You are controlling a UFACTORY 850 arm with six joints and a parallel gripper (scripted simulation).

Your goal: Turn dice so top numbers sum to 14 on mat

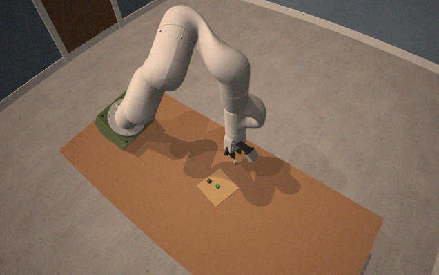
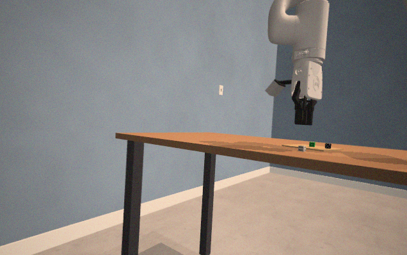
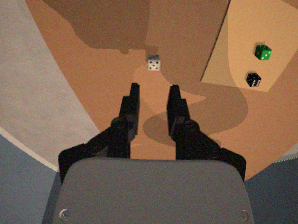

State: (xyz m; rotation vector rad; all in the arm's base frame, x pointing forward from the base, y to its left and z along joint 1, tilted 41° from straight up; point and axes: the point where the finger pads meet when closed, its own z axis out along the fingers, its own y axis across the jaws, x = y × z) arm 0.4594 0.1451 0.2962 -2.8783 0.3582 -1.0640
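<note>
A light tan mat [image 1: 218, 189] lies flat on the brown table. A green die [image 1: 217, 186] and a black die [image 1: 209, 180] rest on the mat, apart from each other. A white die [image 1: 235, 162] lies on the bare table just off the mat's far corner. In the wrist view the white die [image 3: 153, 63] sits left of the mat [image 3: 256, 43], with the green die [image 3: 262, 52] and the black die [image 3: 253, 80] on it. My gripper [image 3: 154, 95] [image 2: 303, 123] hangs well above the table, roughly over the white die [image 2: 301, 148]. Its fingers are partly apart, with nothing between them.
The arm's green base [image 1: 114, 128] stands at the table's far left end. The table edge runs close behind the white die, with grey floor beyond. The arm's shadow falls across the mat and the table.
</note>
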